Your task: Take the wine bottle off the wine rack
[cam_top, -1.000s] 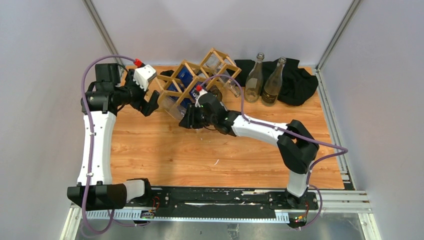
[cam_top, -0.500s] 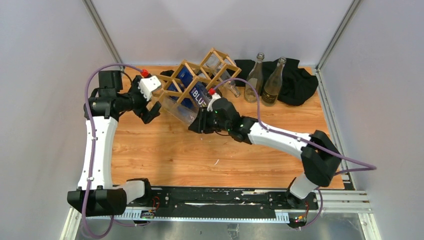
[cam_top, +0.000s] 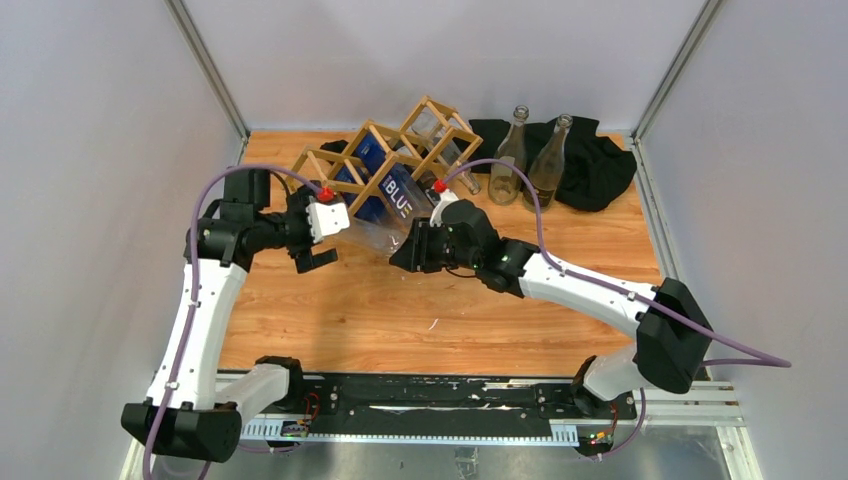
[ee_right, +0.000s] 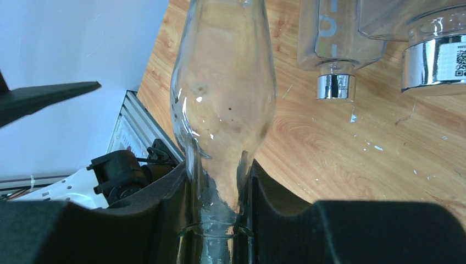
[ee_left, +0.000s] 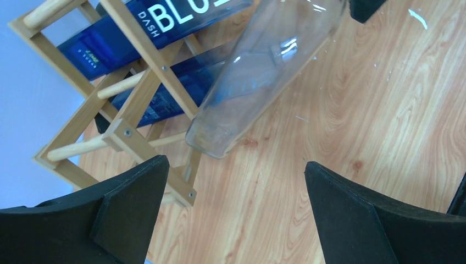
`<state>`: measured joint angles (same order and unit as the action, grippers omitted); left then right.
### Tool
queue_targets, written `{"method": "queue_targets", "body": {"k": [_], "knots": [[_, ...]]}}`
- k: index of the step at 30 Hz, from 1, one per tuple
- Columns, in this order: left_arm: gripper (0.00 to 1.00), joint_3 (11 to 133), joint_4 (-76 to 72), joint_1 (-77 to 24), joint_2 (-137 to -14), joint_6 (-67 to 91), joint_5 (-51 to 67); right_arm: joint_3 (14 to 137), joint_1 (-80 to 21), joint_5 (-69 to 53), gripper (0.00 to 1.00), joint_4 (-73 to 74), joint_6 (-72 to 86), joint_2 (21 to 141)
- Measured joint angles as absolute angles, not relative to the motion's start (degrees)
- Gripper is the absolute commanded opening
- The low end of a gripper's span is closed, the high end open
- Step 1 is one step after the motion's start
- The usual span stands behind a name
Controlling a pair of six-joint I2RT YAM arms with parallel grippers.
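Observation:
The wine rack (cam_top: pixel 400 150), a light wood lattice, stands at the back middle and also shows in the left wrist view (ee_left: pixel 137 93). It holds blue-labelled bottles (cam_top: pixel 392 195) (ee_left: pixel 165 22). My right gripper (cam_top: pixel 412 247) (ee_right: pixel 217 198) is shut on the neck of a clear wine bottle (cam_top: pixel 375 232) (ee_right: pixel 222 99). The bottle lies tilted just in front of the rack, with its base (ee_left: pixel 214 137) by the rack's lower sticks. My left gripper (cam_top: pixel 318 250) (ee_left: pixel 233 165) is open and empty, close to the bottle's base.
Two empty bottles (cam_top: pixel 508 160) (cam_top: pixel 546 165) stand at the back right against a black cloth (cam_top: pixel 595 165). Silver-capped bottle necks (ee_right: pixel 335 85) (ee_right: pixel 434 63) poke out of the rack. Grey walls close in the table on three sides.
My right gripper has drawn the clear bottle out of the rack, toward the right and nearer. My left arm has swung right and nearer, up to the bottle's base.

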<state>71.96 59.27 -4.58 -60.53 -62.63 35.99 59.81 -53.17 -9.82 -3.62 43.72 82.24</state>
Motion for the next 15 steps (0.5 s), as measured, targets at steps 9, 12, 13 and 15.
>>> {"method": "queue_targets", "body": {"k": [9,12,13,15], "knots": [[1.00,65.36,59.27,-8.86,-56.36,-70.65,34.48,60.45,-53.23,-12.73,0.00,-1.37,43.62,81.67],[1.00,64.34,58.30,-8.86,-55.27,-72.03,33.78,61.39,-53.49,-14.09,0.00,-0.64,43.62,81.67],[1.00,63.99,58.00,-8.88,-54.85,-72.40,33.63,61.63,-53.63,-14.55,0.00,-0.67,43.62,81.62],[1.00,63.05,57.28,-8.88,-53.91,-73.25,33.28,62.17,-53.91,-15.35,0.00,-0.64,43.62,81.49]]}}
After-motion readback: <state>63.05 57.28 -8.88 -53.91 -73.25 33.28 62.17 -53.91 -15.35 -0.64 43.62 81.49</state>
